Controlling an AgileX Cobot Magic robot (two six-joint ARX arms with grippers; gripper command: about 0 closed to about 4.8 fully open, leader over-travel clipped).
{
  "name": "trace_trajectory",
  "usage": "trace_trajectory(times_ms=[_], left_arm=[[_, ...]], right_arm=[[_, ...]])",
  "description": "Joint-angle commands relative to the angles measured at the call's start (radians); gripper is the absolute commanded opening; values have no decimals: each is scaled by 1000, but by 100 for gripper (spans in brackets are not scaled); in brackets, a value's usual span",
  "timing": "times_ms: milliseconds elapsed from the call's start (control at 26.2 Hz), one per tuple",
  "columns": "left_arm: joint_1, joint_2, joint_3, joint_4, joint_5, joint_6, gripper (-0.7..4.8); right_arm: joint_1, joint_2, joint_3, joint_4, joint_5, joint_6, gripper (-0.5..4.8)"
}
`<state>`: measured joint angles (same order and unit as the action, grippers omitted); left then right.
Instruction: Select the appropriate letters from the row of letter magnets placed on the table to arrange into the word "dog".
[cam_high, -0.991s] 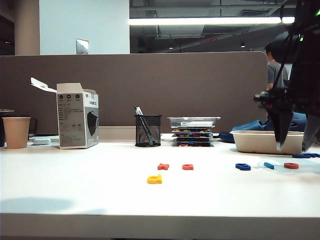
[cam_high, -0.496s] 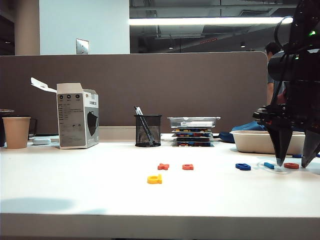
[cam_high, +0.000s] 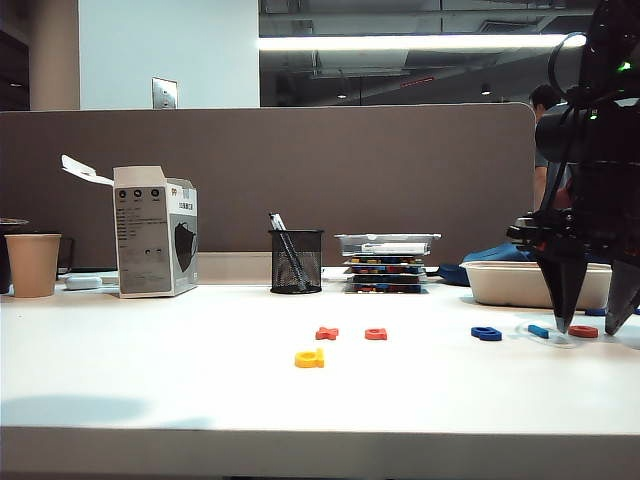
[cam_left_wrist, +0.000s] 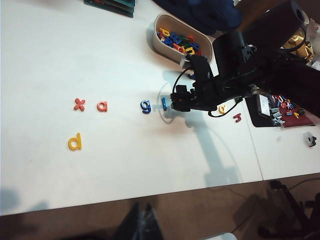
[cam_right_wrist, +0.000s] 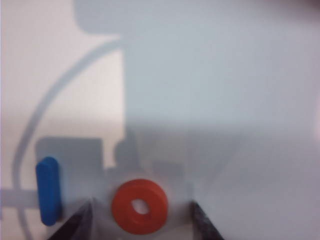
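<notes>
Exterior view: low at the table's (cam_high: 200, 400) near edge, facing level toward the far partition; mid-range.
Left wrist view: high above the table, looking steeply down from its left side; far off, letter row in frame.
Right wrist view: very close, pointing straight down between the right gripper's (cam_right_wrist: 142, 222) fingertips.
Shared: all three show the light blue bar; the exterior and right wrist views show the red ring letter (cam_right_wrist: 139, 206); the exterior and left wrist views share the rest of the row.

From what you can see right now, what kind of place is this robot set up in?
Probably an open-plan office or lab: a white desk backed by a grey cubicle partition, a mesh pen holder and a paper cup on it, and a person beyond the partition under strip lighting.
</notes>
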<state>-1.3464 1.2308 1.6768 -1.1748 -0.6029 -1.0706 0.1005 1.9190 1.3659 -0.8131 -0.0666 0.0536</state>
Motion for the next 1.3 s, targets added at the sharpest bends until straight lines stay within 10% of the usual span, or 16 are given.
trace_trajectory(times_ms=[38,1296], left_arm=[[2,-2,3,2,-4,0,-5],[2,-2,2,2,-4,0,-5]], right_arm=[[-1,3,0,-23,9,-3,226],[0,4,0,7,9,-3,103]])
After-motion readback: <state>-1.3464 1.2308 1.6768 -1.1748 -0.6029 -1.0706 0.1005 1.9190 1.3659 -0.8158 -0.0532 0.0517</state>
